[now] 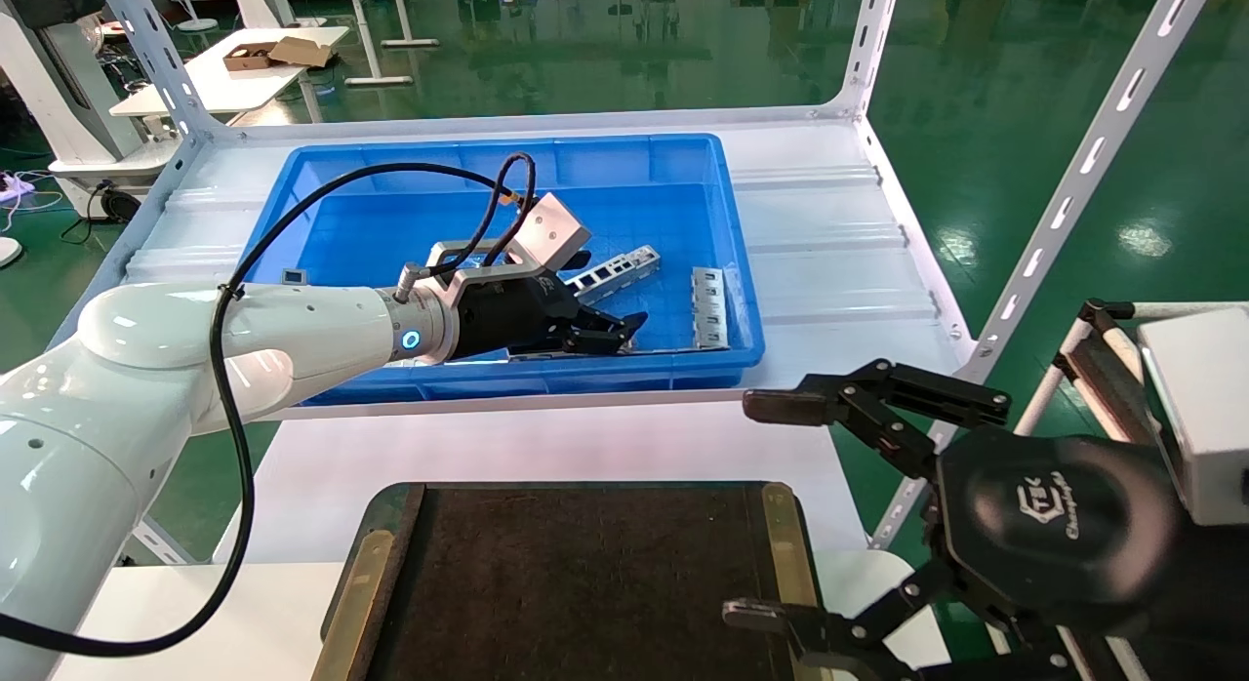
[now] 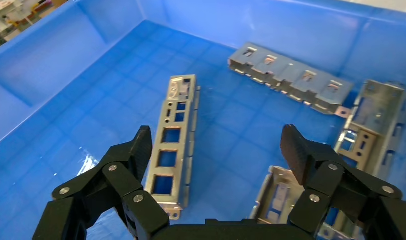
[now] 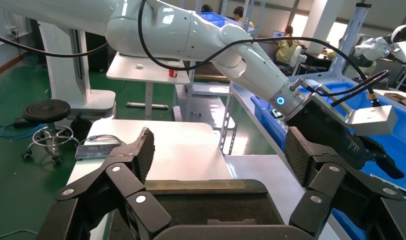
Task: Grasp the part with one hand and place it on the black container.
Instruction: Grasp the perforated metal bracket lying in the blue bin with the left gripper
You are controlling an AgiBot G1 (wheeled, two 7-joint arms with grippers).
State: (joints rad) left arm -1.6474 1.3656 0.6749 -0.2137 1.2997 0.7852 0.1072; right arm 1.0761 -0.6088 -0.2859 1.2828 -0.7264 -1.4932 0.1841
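Left gripper [image 2: 216,150], jaws spread, hovers inside the blue bin [image 2: 51,65] over the part [image 2: 175,145]: thin stiff metal, probably light and slippery; pinch its long edges mid-length.

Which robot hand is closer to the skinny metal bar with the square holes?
The left hand. It is open inside the blue bin, hovering right over the bar. The right hand is open too, far away beside the black container.
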